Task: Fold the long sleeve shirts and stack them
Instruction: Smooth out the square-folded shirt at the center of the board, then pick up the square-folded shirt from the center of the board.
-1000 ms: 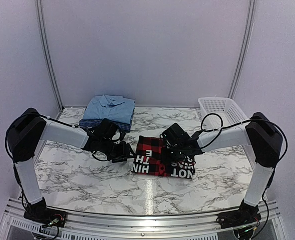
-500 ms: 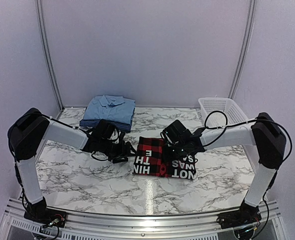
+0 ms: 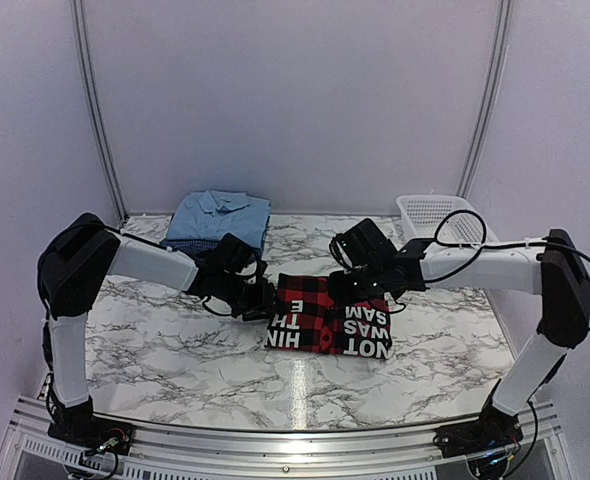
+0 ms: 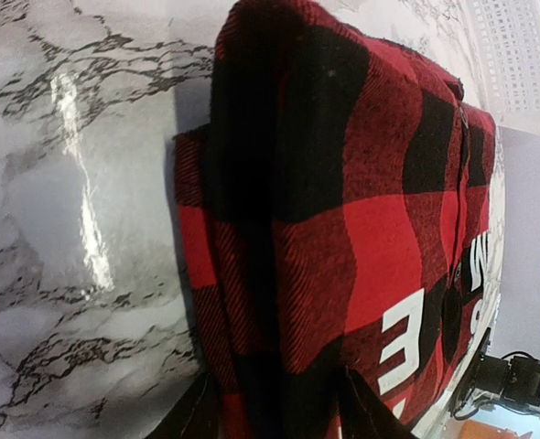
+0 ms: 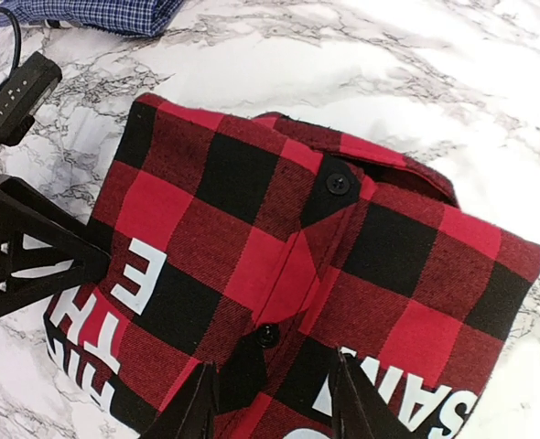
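I saw the folded red-and-black buffalo-plaid shirt with white block letters (image 3: 327,322) lying flat mid-way across the marble-patterned table (image 3: 155,350). My left gripper (image 4: 275,382) straddled the shirt's thick left fold, but I could not tell whether it was actually pinching the cloth. My right gripper (image 5: 272,363) had its fingers spread over the button placket near the far edge. At the back left, the light blue collared shirt (image 3: 220,215) sat on the dark blue checked one (image 3: 188,244).
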Robot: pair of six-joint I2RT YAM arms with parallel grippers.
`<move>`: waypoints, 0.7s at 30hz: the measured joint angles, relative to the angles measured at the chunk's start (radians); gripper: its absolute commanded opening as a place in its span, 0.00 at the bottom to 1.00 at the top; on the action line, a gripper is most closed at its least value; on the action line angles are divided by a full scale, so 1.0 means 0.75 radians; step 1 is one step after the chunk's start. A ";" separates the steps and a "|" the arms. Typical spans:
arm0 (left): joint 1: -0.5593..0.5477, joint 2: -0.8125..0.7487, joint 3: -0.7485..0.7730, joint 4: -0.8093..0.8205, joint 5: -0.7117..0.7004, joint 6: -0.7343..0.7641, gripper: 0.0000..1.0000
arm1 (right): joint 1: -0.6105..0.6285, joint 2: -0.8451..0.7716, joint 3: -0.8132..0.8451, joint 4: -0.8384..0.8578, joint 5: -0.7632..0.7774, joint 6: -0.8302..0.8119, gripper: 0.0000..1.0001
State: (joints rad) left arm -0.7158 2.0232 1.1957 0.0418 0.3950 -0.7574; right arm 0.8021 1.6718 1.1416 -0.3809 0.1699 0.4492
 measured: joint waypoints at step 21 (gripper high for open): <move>-0.103 0.129 0.216 -0.154 -0.170 -0.048 0.00 | -0.192 -0.106 -0.430 0.051 0.068 0.000 0.39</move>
State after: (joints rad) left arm -0.7929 2.1201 1.3579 -0.0734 0.2672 -0.7937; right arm 0.6582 1.5925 0.8192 -0.3424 0.2207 0.4492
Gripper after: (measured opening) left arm 0.030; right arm 0.388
